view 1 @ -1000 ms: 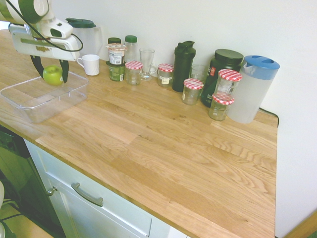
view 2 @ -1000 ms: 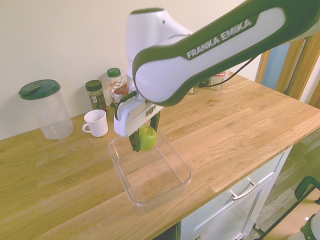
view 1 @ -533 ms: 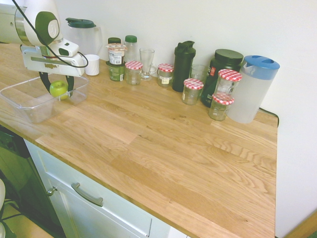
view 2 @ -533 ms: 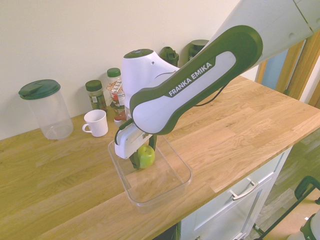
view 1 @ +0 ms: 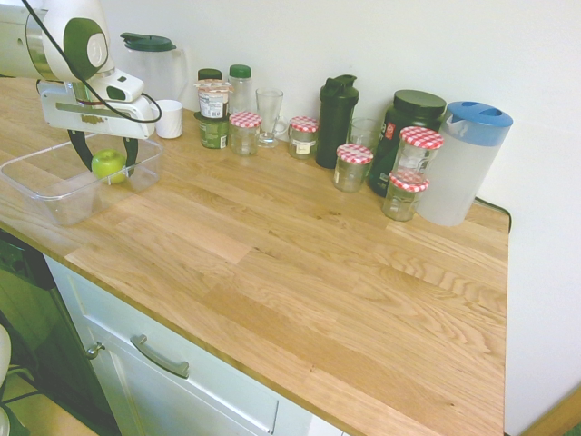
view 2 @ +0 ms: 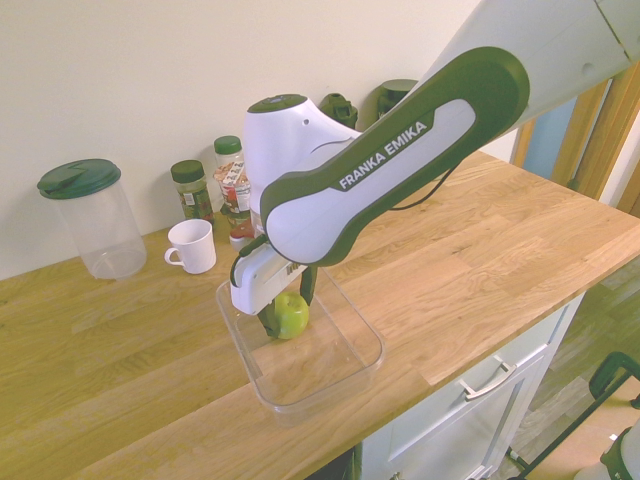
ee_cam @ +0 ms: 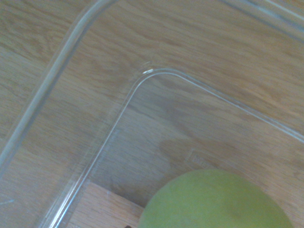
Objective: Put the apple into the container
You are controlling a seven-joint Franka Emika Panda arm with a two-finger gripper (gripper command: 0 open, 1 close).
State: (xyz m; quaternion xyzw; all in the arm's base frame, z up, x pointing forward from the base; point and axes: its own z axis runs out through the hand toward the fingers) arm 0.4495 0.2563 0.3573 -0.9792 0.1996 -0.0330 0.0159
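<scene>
The yellow-green apple (view 1: pixel 108 163) (view 2: pixel 291 315) lies inside the clear plastic container (view 1: pixel 45 195) (view 2: pixel 320 385) at the counter's end, low against the tub's floor. My gripper (view 1: pixel 109 162) (view 2: pixel 289 318) reaches down into the tub, and its dark fingers stand open on either side of the apple. In the wrist view the apple (ee_cam: pixel 216 202) fills the lower right, with the container's rounded corner (ee_cam: pixel 57 76) over the wood.
A white mug (view 1: pixel 168 118) (view 2: pixel 192 246) and a clear jug with a dark green lid (view 1: pixel 154 59) stand just behind the tub. Along the wall are jars with red-checked lids (view 1: pixel 245 132), a black bottle (view 1: pixel 337 120) and a frosted blue-lidded jug (view 1: pixel 463 163).
The gripper came down with the apple into the container. Its fingers have spread and the hand has lifted slightly, while the apple stays low in the tub.
</scene>
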